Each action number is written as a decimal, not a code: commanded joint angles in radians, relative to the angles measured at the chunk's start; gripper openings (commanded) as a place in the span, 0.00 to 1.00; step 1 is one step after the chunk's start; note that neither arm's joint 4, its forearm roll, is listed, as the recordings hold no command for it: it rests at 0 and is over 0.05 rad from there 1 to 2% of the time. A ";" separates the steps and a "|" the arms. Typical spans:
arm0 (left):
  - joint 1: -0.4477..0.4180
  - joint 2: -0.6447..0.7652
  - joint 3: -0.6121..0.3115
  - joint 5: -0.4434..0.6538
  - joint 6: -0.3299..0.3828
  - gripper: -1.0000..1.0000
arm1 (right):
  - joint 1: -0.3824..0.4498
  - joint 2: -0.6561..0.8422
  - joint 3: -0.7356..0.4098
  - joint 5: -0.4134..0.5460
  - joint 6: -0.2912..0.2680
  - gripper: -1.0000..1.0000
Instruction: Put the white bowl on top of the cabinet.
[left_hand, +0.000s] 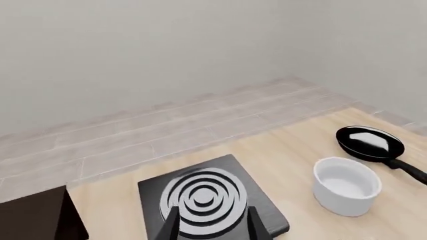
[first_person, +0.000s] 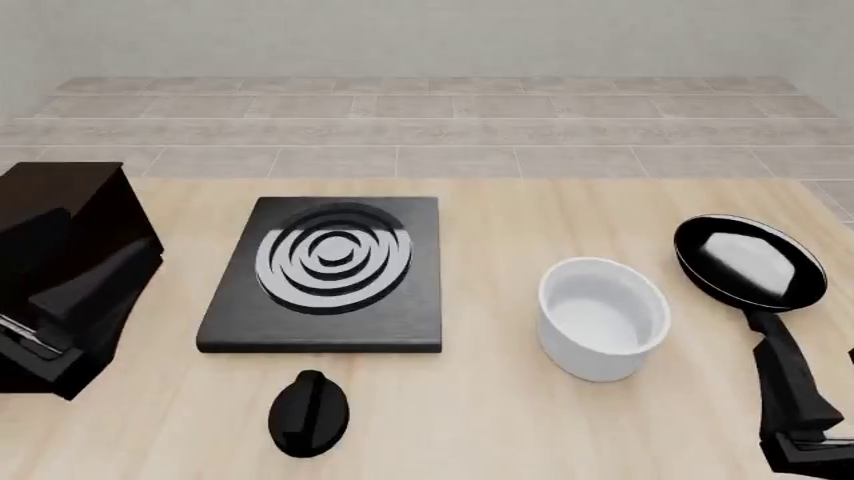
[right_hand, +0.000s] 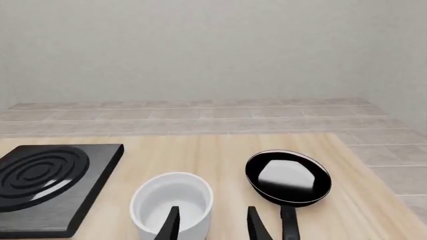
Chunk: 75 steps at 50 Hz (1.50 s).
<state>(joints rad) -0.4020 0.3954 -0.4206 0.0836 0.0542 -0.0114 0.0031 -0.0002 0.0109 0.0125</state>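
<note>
Item: bowl (first_person: 602, 317), upright on the table (first_person: 534, 420), between stove plate (first_person: 328, 272) and frying pan (first_person: 749, 262). Destination: cabinet (first_person: 60, 275), far left. Your right gripper (right_hand: 210, 222) (fingers parted, empty) hovers nearest; pinch one wall, lift level.

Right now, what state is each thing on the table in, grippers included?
white bowl: upright, empty, on the table, not held.
frying pan: upright, a white item in it, beside the bowl.
stove plate: flat, nothing on it.
cabinet: top bare.
left gripper: open, holding nothing.
right gripper: open, holding nothing.
</note>
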 joint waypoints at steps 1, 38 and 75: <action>-0.098 0.185 -0.041 -0.120 0.040 1.00 | -0.002 -0.002 0.000 0.004 0.003 1.00; -0.432 0.767 -0.377 -0.164 0.132 1.00 | -0.005 -0.003 0.000 0.007 0.008 1.00; -0.593 1.083 -0.633 -0.019 0.193 1.00 | -0.005 -0.002 -0.001 0.009 0.008 1.00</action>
<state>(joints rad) -0.9637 1.3992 -0.9657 0.0090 0.2334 -0.0169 0.0008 -0.0005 0.0197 0.0205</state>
